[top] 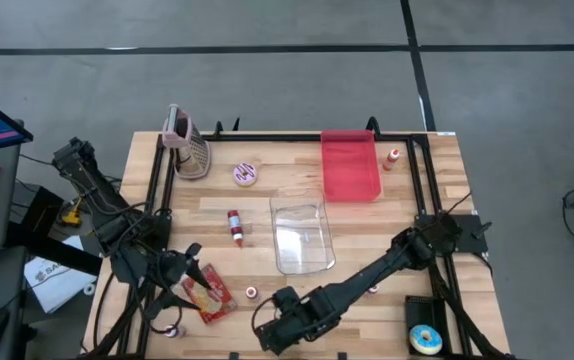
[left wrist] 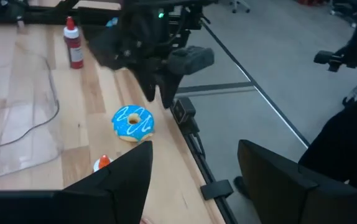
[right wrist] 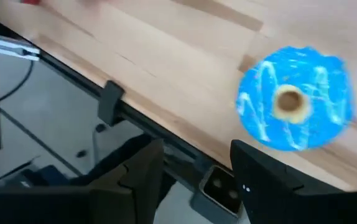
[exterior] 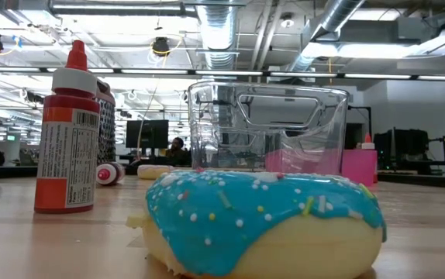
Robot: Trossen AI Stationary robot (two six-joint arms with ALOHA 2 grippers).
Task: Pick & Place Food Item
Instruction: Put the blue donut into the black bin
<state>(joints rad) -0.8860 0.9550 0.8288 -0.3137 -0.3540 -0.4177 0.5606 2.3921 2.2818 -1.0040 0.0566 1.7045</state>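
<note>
A donut with blue icing point(left wrist: 133, 122) lies flat on the wooden table, close to its near edge. It fills the front of the low view point(exterior: 261, 221). My right gripper point(left wrist: 158, 98) hangs above it, open and pointing down, touching nothing. In the right wrist view the donut point(right wrist: 295, 99) lies beyond the open fingers point(right wrist: 194, 180). In the high view that gripper point(top: 279, 325) hides the donut. My left gripper point(left wrist: 194, 180) stands open at the table's near left point(top: 189, 268), with nothing between its fingers.
A clear container point(top: 302, 232) stands mid-table, with a red bottle point(top: 235, 226) to its left. A pink donut point(top: 246, 174), a grater point(top: 187, 145) and a pink bin point(top: 350, 165) are farther back. A red packet point(top: 208, 294) lies by my left gripper. The table's near edge rail point(right wrist: 113, 102) is close by.
</note>
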